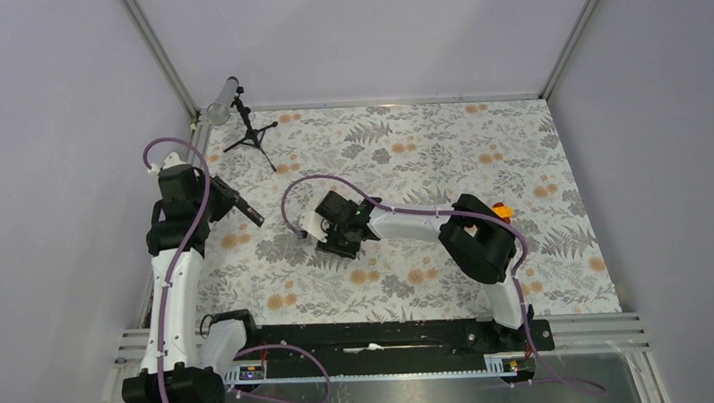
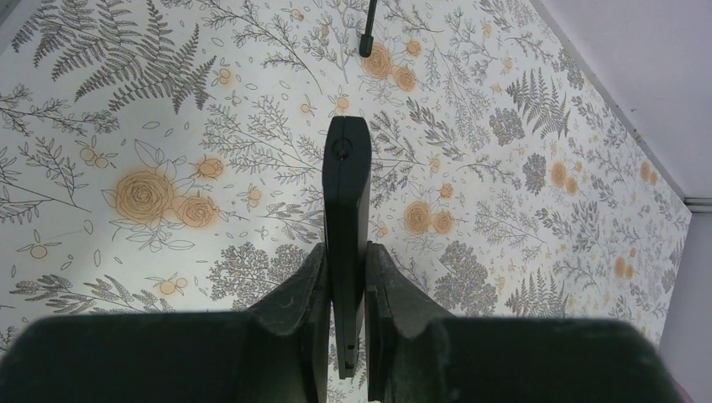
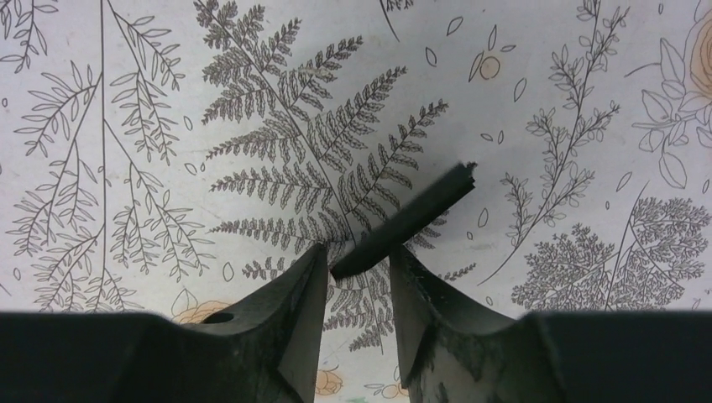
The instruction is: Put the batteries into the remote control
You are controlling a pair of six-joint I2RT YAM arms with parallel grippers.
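Note:
My left gripper (image 1: 217,192) (image 2: 344,277) is shut on the remote control (image 2: 345,193), a slim black bar held on edge above the patterned cloth; it sticks out past the fingers (image 1: 243,209). My right gripper (image 1: 339,245) (image 3: 359,264) sits low over the cloth near the middle. Its fingertips are closing on the near end of the battery (image 3: 407,222) cover, a slim dark strip set askew and pointing up and to the right. The batteries are not in view.
A black mini tripod (image 1: 251,133) carrying a clear tube stands at the back left; one of its feet shows in the left wrist view (image 2: 367,40). A yellow and orange toy (image 1: 503,212) peeks from behind the right arm. Walls close in on three sides.

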